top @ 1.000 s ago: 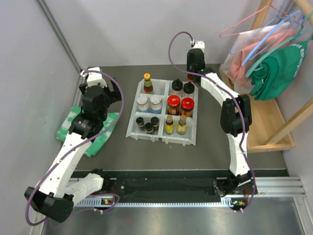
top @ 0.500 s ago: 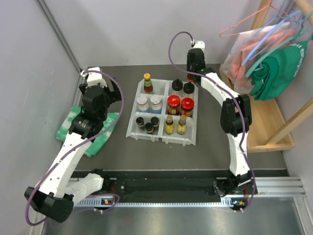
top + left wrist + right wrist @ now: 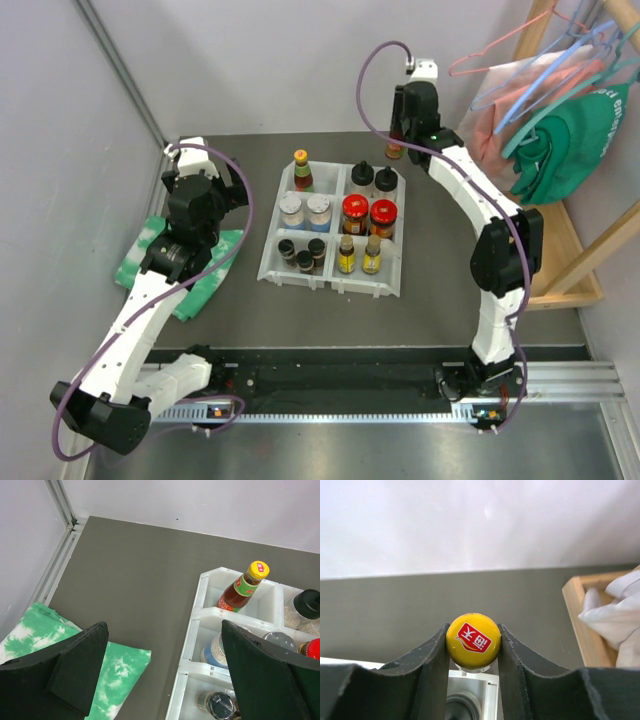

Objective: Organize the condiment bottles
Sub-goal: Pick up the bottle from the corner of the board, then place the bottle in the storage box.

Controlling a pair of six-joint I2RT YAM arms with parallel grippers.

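Right gripper [image 3: 473, 636]: narrowed onto the round cap of a yellow-capped sauce bottle [image 3: 473, 640]. One finger [image 3: 432, 670] presses each side of the cap. The cap has a red logo on top.
Held bottle, location: at the back of the table [image 3: 250, 300], just beyond the back right corner of the white tray [image 3: 268, 272]. In the top view only a reddish-brown sliver [image 3: 394, 151] shows under the claw. Whether its base is touching the table cannot be told.
Right arm: reaches far forward, with the wrist beyond the tray's back right corner.
Left gripper [image 3: 164, 630]: spread wide and holding nothing. It hangs over the table between the green-white cloth [image 3: 120, 665] and the tray's left wall.
Tray, back left: one brown sauce bottle [image 3: 302, 172], upright, with a yellow cap and a green neck band.
Tray, back right: two black-capped bottles [image 3: 373, 179] side by side.
Tray, middle left: two pale-lidded jars [image 3: 304, 208], touching or nearly so.
Tray, middle right: two red-lidded jars [image 3: 368, 215], close together.
Tray, front left: three tiny dark jars [image 3: 303, 253] in a cluster.
Tray, front right: two yellow-green-capped bottles [image 3: 359, 255], upright.
Cloth: lies flat at the table's left side, partly under the left arm.
Off table, right: a wooden rack [image 3: 560, 255] with hangers and a green garment [image 3: 575, 135].
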